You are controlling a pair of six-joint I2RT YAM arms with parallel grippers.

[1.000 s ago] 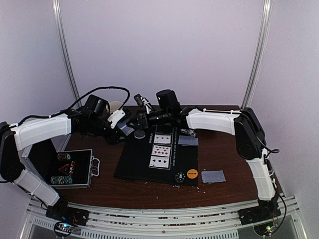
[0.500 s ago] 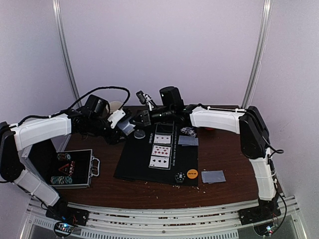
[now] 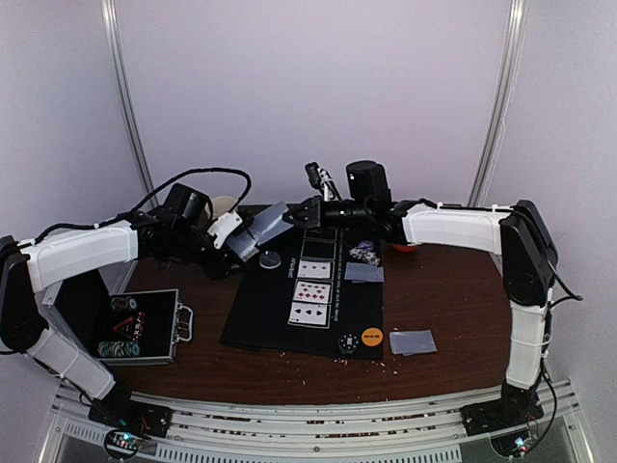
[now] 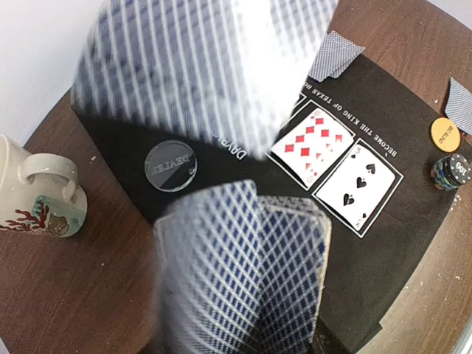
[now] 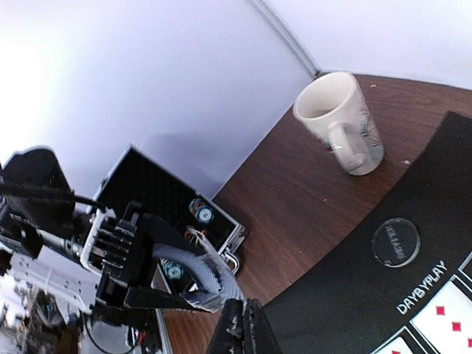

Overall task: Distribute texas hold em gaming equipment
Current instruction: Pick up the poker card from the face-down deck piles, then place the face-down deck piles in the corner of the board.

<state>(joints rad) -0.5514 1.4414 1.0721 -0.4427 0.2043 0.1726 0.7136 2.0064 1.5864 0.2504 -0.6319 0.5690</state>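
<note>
My left gripper [image 3: 229, 243] is shut on a deck of blue-and-white-backed playing cards [image 4: 251, 273], held above the table's left back part. In the left wrist view the deck hides its fingers. My right gripper [image 5: 247, 318] is shut on the edge of a single card [image 5: 220, 284] that bends away from the deck; from above this card [image 3: 274, 220] slants up towards the right gripper [image 3: 303, 213]. Three face-up cards [image 3: 313, 287] lie in a column on the black mat [image 3: 260, 318]. A clear dealer disc [image 4: 170, 165] lies at the mat's back left corner.
A white patterned mug [image 5: 343, 122] stands behind the left gripper. An open chip case [image 3: 135, 326] sits at the left. An orange button [image 3: 372, 338] and a chip stack [image 3: 348, 343] lie at the mat's front edge, and face-down cards [image 3: 413, 341] lie beside them on the right.
My right gripper has shut on the deck's top card and moved right and back, drawing the card away from the deck. The left arm has stayed put.
</note>
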